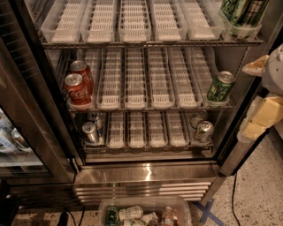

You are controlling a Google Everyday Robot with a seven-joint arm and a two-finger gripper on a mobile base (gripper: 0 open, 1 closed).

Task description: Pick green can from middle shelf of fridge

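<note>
The green can (220, 86), green with white and dark markings and a silver top, stands at 3 o'clock on the white slotted lanes of the middle shelf (146, 107). Red cola cans (78, 87) with white script are at 9 o'clock. The gripper (261, 115), cream-yellow and white, is at the 3 o'clock edge.

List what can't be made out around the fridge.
All in the camera view:
Gripper, at the right edge: partly cut off by the frame.
Green can, right end of the middle shelf: label too small to read.
Top-shelf cans: cut off by the top edge.
Floor bin: cut off by the bottom edge.
</note>
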